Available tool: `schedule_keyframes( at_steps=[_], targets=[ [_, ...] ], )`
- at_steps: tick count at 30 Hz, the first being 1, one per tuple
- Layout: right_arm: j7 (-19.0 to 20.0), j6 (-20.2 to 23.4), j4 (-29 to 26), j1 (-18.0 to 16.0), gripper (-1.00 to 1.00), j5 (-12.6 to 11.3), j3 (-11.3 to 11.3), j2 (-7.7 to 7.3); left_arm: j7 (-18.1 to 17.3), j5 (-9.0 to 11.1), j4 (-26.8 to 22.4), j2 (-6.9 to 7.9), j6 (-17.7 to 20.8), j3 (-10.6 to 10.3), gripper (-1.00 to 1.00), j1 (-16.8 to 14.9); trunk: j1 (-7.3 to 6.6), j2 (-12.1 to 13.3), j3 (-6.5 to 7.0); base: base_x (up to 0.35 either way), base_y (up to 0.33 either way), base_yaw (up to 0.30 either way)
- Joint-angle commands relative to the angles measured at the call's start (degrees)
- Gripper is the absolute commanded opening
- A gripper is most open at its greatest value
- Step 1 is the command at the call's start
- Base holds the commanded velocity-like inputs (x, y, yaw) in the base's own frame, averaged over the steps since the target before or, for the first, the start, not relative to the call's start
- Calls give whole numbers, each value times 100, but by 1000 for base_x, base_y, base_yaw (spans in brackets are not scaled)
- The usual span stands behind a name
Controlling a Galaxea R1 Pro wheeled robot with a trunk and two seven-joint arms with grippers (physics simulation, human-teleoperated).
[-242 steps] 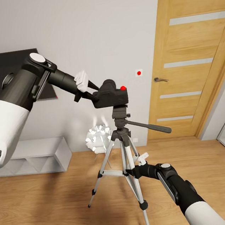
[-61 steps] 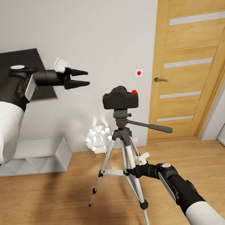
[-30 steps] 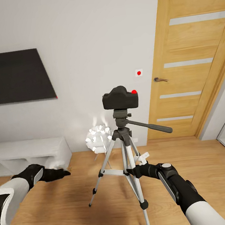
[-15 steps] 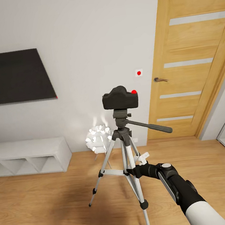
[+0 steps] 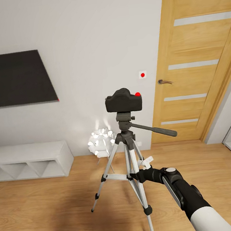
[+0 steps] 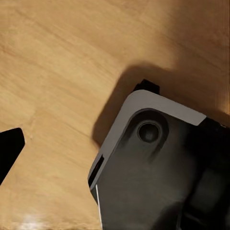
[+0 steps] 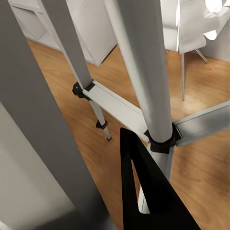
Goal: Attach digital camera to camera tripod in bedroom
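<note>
- The digital camera is black, with a bright red dot on its top corner.
- The camera tripod has silver legs, black joints and feet, and a dark grey head and pan handle.
- The door is honey-coloured wood with pale grey horizontal stripes.
- The wall plate is white with a red dot.
- The wall panel is flat black, perhaps a screen.
- The low shelf unit is white.
- The globe lamp is glowing white.
- The floor is light wood plank with visible grain.
- The right gripper is black, with a white tab beside it; its arm turns white lower down.
</note>
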Motion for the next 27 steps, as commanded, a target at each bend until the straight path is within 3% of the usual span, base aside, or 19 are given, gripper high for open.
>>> schedule_keyframes(
  at_steps=[1, 5, 9, 10, 27],
  targets=[
    [34, -2, 4, -1, -100, 285, -2, 2, 203, 48, -1, -50, 70, -49, 100, 2, 4, -9, -13, 0, 0, 0],
    [35, -4, 0, -1, -100, 295, -2, 1, 683, 54, 0, -190, 216, -50, 100, 23, 4, -9, -13, 0, 0, 0],
    [36, -12, -1, -1, -100, 288, -2, 0, 819, 67, -5, -243, 241, -50, 100, 29, 4, -9, -13, 0, 0, 0],
    [35, -10, -1, -1, 100, 286, -2, -2, 838, 75, -6, -248, 243, -48, 100, 30, 4, -9, -13, 0, 0, 0],
    [17, 0, -2, -1, 100, 269, -8, -7, 912, 94, -9, -288, 272, -49, 100, 33, 4, -9, -13, -2, 0, 0]
  ],
)
